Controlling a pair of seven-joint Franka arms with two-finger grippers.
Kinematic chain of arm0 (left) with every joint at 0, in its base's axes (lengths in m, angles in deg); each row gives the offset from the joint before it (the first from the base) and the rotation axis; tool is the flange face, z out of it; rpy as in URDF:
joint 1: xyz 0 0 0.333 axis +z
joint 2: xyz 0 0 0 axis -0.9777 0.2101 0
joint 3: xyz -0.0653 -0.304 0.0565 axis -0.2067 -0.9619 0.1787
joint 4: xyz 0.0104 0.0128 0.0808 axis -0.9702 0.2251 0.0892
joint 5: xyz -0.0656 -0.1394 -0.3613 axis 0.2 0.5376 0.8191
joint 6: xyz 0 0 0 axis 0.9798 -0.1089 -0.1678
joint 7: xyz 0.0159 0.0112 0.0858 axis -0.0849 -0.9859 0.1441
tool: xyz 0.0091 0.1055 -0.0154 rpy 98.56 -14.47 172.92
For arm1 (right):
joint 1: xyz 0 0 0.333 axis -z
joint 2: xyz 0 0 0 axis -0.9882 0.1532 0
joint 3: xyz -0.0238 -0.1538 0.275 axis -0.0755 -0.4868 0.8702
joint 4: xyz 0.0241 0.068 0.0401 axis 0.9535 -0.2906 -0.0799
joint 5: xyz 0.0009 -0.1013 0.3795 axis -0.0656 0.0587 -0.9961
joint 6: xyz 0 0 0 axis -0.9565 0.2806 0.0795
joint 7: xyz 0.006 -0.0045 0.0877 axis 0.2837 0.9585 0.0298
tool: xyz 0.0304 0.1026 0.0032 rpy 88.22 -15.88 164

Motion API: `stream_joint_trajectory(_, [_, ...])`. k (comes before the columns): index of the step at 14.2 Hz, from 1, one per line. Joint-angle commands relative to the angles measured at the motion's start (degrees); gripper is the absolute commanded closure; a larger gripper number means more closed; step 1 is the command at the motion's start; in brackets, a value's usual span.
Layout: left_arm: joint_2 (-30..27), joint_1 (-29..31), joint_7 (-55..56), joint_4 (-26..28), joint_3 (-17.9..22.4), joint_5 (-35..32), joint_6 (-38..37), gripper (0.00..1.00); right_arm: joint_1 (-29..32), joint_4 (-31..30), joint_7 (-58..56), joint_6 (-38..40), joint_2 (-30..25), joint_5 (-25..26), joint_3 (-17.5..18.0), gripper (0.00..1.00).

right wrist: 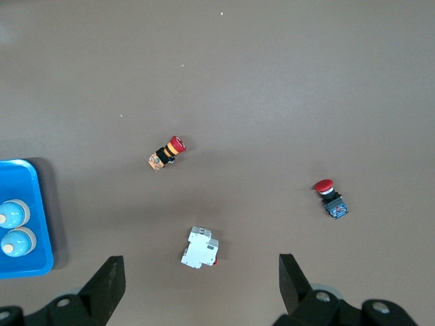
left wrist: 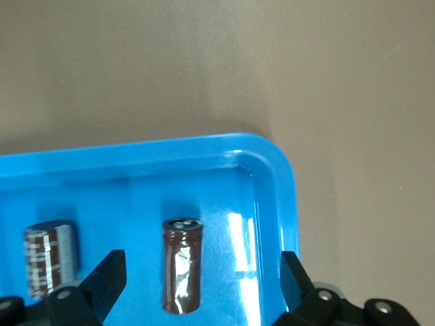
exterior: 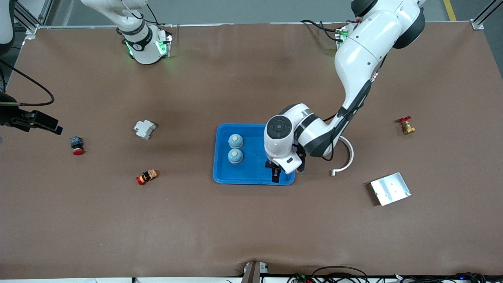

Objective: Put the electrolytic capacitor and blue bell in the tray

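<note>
Over the shallow bright blue plastic tray the left gripper stood wide open and empty – dark brown cylindrical capacitor lay released; retreat seemed next – the right gripper waited open, empty

Right gripper hanging with fingers spread above the brown table

A white breaker block is lying just ahead of the fingertips, two red-capped push buttons are sitting well apart, and two blue bells are resting side by side in the blue tray at the edge.
</note>
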Motion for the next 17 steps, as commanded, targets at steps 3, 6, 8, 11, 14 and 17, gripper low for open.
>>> stream_joint_trajectory(3, [-5.54, 1.91, -9.22, 0.35, -0.18, 4.58, -5.93, 0.00, -0.44, -0.58, -0.50, 0.63, -1.24, -0.13, -0.31, 0.00])
stream_joint_trajectory(6, [-8.53, 3.32, -18.00, 0.79, -0.09, 4.58, -8.22, 0.00, -0.44, -0.58, -0.50, 0.63, -1.24, -0.13, -0.31, 0.00])
stream_joint_trajectory(8, [-10.64, 4.02, -24.67, 1.05, 0.08, 4.49, -10.93, 0.00, -0.44, -0.49, -0.50, 0.63, -1.24, -0.13, -0.22, 0.00])
stream_joint_trajectory(11, [-13.11, 6.04, -34.61, 1.23, 0.08, 4.58, -13.67, 0.00, -0.53, -0.49, -0.50, 0.63, -1.24, -0.13, -0.22, 0.00])
stream_joint_trajectory(14, [-15.92, 9.19, -43.75, 2.81, -0.18, 5.19, -13.85, 0.00, -0.53, -0.49, -0.50, 0.63, -1.33, -0.13, -0.22, 0.00])
stream_joint_trajectory(17, [-17.33, 11.31, -50.53, 2.73, -0.44, 8.45, -13.85, 0.00, -0.53, -0.49, -0.50, 0.63, -1.33, -0.13, -0.31, 0.00])
